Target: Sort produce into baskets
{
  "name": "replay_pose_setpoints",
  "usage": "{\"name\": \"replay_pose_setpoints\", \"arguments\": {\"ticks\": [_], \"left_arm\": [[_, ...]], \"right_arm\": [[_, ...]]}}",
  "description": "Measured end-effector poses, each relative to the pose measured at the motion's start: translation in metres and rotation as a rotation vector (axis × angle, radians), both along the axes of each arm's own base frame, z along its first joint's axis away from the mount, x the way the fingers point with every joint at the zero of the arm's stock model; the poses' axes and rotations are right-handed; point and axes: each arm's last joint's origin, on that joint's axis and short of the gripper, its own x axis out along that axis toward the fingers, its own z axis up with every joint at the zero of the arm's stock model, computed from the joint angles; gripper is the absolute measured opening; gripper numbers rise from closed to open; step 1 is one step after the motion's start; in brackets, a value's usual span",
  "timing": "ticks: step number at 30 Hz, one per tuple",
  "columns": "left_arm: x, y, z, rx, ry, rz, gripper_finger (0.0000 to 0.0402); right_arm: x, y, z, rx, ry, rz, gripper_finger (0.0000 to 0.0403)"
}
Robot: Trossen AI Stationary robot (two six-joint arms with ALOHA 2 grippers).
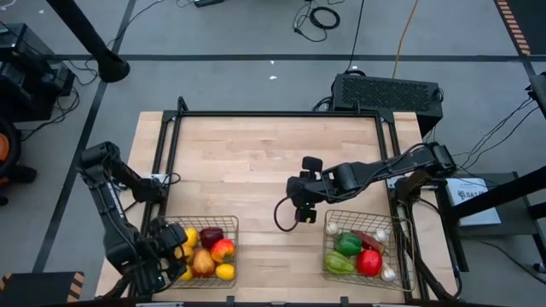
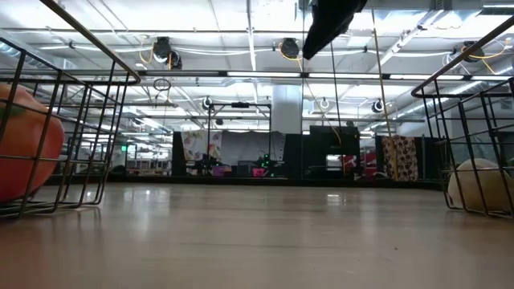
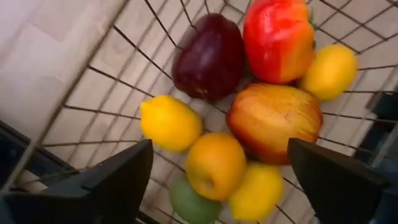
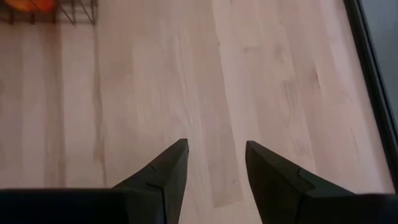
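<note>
Left hand (image 3: 217,171) spread over lemon (image 3: 169,122)

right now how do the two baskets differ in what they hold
The left basket holds fruit: lemons, an orange and apples, mostly yellow and red. The right basket holds green peppers, a red one and white garlic. The left gripper hangs over its basket; the right gripper is beside its own. Both are dark wire.

1. A large robotics lab or industrial hall.
2. Grey floor (image 1: 256,34) strewn with cables (image 1: 320,17) around a framed wooden table (image 1: 273,162).
3. The low view shows a high ceiling with strip lights (image 2: 265,75) and ducts.
4. Dark equipment racks (image 2: 329,152) stand far behind.
</note>
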Motion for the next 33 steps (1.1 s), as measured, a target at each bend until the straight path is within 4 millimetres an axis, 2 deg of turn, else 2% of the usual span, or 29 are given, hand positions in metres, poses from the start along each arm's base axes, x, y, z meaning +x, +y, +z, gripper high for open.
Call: {"name": "replay_pose_setpoints", "arguments": {"ticks": [4,10,13,15,19,23,28,30,33], "left_arm": [[0.003,0.005,0.0,0.093,-0.037,-0.062,0.0391],[0.019,0.012,0.013,0.399,-0.344,-0.216,0.0393],[0.026,0.017,0.02,0.565,-0.441,-0.285,0.0386],[0.032,0.022,0.025,0.649,-0.467,-0.325,0.0368],[0.055,0.028,0.033,0.733,-0.456,-0.431,0.0298],[0.079,0.039,0.044,0.829,-0.438,-0.533,0.0198],[0.107,0.055,0.061,0.825,-0.473,-0.666,0.0065],[0.115,0.065,0.064,0.838,-0.491,-0.695,0.0022],[0.124,0.086,0.068,0.84,-0.536,-0.669,0.0012]], "right_arm": [[0.004,0.005,0.003,0.002,-0.054,0.029,0.0153],[0.013,0.017,0.011,-0.03,-0.169,0.138,0.0152],[0.017,0.029,0.017,-0.066,-0.25,0.235,0.0138],[0.017,0.036,0.02,-0.087,-0.283,0.289,0.0122],[0.011,0.046,0.026,-0.089,-0.302,0.331,0.0069],[-0.002,0.051,0.033,-0.086,-0.284,0.371,0.0011],[-0.023,0.049,0.054,-0.066,-0.325,0.413,0.0005],[-0.03,0.048,0.056,-0.087,-0.341,0.442,0.0002],[-0.041,0.04,0.051,-0.092,-0.397,0.463,0.0001]]}}
